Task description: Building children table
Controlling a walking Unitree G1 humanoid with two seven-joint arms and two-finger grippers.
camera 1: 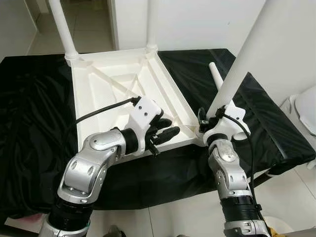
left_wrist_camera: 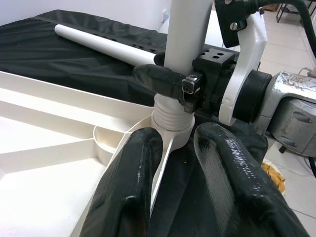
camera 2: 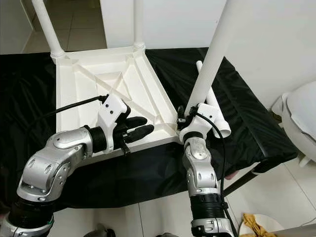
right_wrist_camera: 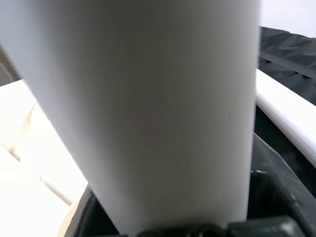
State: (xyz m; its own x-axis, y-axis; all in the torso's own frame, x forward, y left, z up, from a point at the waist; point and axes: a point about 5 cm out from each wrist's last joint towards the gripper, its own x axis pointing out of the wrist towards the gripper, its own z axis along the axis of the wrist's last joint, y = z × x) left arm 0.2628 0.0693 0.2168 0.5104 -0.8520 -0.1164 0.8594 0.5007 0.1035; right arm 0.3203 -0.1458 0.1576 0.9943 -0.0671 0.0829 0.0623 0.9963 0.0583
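Now: upturned white tabletop lies on the black-draped bench. My right claw is clamped low on the leg at its corner socket; left claw hovers parted above the tabletop. Light, stiff, slick plastic, I judge; grip low.

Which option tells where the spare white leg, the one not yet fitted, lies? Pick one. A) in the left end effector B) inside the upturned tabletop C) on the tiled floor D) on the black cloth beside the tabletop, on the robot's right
D: the loose white leg lies flat on the black cloth, past the corner where the right end effector grips the leg being fitted to the tabletop.
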